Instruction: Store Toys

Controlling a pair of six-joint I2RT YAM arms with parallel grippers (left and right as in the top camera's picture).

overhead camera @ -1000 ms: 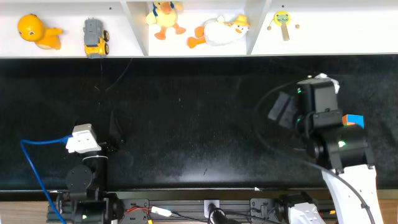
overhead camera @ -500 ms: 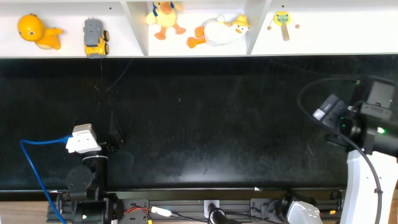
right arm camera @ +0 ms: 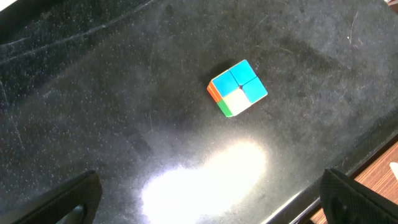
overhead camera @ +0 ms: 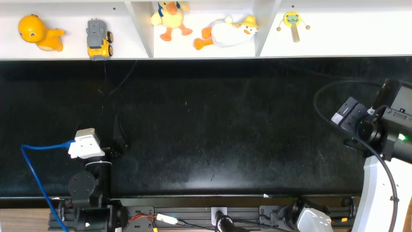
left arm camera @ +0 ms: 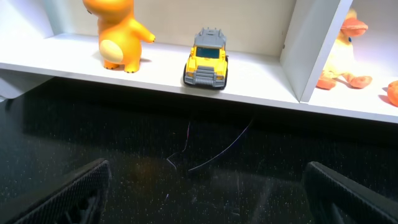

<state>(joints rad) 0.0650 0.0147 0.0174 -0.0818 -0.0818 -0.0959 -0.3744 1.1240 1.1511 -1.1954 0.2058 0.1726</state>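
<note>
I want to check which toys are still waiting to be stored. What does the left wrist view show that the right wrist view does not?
Left wrist view alone: the white shelf, with an orange toy and a yellow truck standing in one compartment and a yellow plush duck in the next one. Right wrist view alone: a colourful cube, which lies by itself on the table, not on the shelf. Both share the black table surface.
</note>
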